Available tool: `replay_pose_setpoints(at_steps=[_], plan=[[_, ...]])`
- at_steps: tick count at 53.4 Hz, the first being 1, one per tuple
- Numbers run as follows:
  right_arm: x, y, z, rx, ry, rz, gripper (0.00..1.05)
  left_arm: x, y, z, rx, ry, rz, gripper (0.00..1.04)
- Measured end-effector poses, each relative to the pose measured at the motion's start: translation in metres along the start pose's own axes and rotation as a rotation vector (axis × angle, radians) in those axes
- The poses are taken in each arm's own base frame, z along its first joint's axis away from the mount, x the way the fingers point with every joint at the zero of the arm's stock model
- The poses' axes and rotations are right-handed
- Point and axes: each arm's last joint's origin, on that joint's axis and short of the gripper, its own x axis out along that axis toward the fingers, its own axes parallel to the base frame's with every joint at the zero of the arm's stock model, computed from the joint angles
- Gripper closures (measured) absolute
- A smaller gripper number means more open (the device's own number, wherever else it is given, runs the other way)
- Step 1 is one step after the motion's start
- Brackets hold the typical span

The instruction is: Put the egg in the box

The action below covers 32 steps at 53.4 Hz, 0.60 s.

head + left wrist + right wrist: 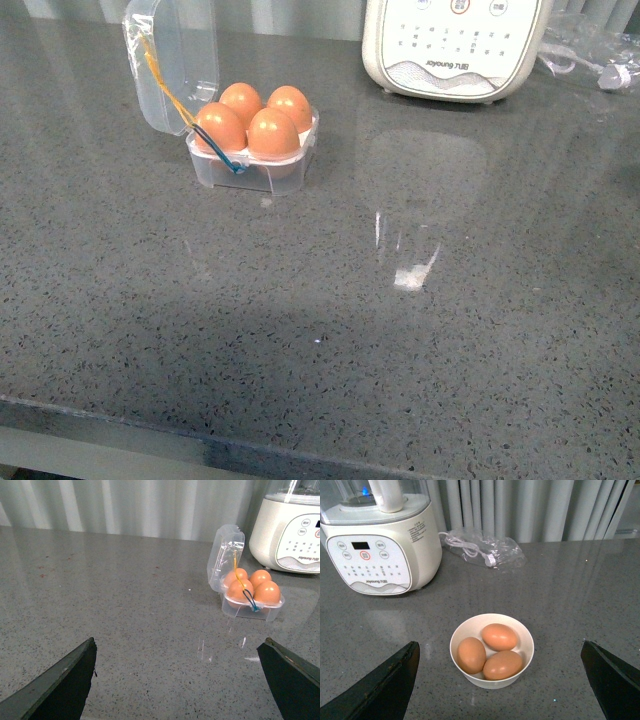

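Nestled in the box (255, 178) beside three alike, lid open: the egg (273, 133). Light, smooth, brittle; best cradled gently across the middle. Gaping wide, empty: left pincer (180, 645), right pincer (500, 647).

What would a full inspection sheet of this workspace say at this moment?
Surface: grey speckled counter, glossy, with reflections.
Job's things: box open, lid standing up, four eggs filling all slots; bowl holds three more eggs.
Clutter: white appliance; plastic bag.
Grippers: left gripper and right gripper both open, empty.
Cables: white cord inside the bag.
Surroundings: grey curtain behind the counter.
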Motion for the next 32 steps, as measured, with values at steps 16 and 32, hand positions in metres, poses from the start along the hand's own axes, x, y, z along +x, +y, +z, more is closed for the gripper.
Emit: replay_pose_setpoints(at_steps=[16, 32], plan=[[-0.018, 0.000, -0.028, -0.042, -0.146, 0.130, 0.50, 0.000, 0.000, 0.000, 0.000, 0.000, 0.000, 0.07], [-0.029, 0.012, -0.058, -0.050, -0.150, 0.137, 1.02, 0.000, 0.000, 0.000, 0.000, 0.000, 0.000, 0.07]])
